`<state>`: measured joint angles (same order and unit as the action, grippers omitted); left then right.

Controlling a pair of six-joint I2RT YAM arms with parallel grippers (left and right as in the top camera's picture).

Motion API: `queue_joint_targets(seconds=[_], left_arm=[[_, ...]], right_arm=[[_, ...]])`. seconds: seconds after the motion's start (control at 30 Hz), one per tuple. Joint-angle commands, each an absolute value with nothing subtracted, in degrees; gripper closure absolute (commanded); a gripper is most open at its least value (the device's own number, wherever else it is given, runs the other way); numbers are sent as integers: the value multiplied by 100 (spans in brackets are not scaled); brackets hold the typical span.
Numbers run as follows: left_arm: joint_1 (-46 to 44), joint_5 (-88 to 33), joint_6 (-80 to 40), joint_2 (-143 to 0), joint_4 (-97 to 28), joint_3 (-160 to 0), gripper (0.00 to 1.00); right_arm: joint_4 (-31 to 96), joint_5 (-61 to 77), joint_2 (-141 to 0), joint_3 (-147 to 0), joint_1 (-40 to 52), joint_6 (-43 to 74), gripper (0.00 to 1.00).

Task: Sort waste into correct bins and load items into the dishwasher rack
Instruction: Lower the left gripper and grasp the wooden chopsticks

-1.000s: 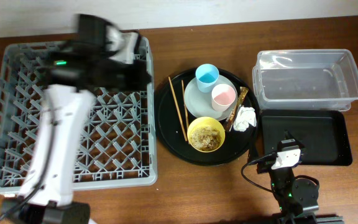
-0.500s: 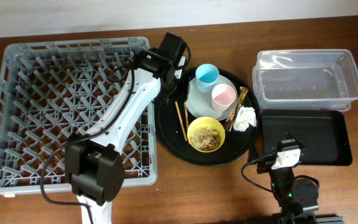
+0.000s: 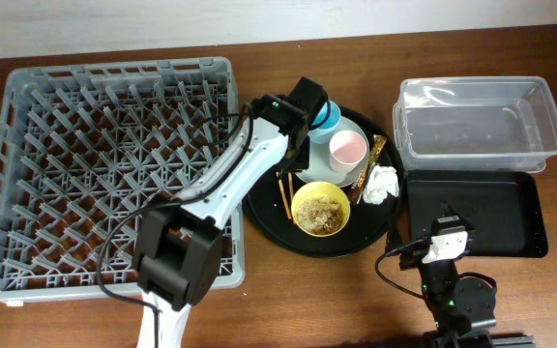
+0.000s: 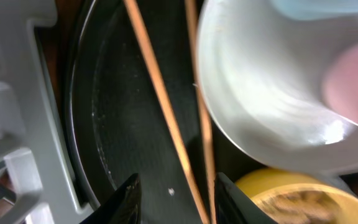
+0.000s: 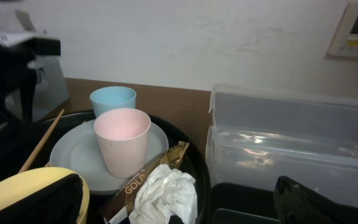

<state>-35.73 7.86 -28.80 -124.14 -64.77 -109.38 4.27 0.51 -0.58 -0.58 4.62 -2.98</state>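
Note:
My left gripper hangs low over the round tray's left side, open. In the left wrist view its fingertips straddle two thin wooden chopsticks lying on the tray, the right one close to the right finger. Beside them sits the pale grey plate carrying a pink cup and a blue cup. A yellow bowl holds beige scraps. The white napkin and gold wrapper lie in front of my right gripper, which stands wide open and empty at the table's front.
The grey dishwasher rack fills the left, and my left arm crosses its right edge. A clear tub and a shallow black tray stand at the right. The round black tray holds all the tableware.
The left arm swung from the rack's back over to the round tray and dropped low above the chopsticks. Its jaws went from shut to open. The right arm stayed still.

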Motion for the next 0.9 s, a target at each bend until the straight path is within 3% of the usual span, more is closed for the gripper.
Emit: queue_joint_targets(seconds=[0.0, 0.17, 0.7, 0.87], left_arm=[[-3551, 1033, -3413, -12829, -6455, -10877, 62], [-3553, 1015, -3413, -13047, -6366, -10877, 68], [-3546, 1037, -3413, -13533, -6143, -10877, 73], [-3546, 1037, -3413, -13533, -6047, -10877, 90]], right_arm=[[456, 21, -21, -32, 438, -279, 1], [456, 21, -21, -32, 438, -279, 1], [456, 21, -21, -32, 438, -276, 1], [456, 21, -21, -32, 438, -279, 2]])
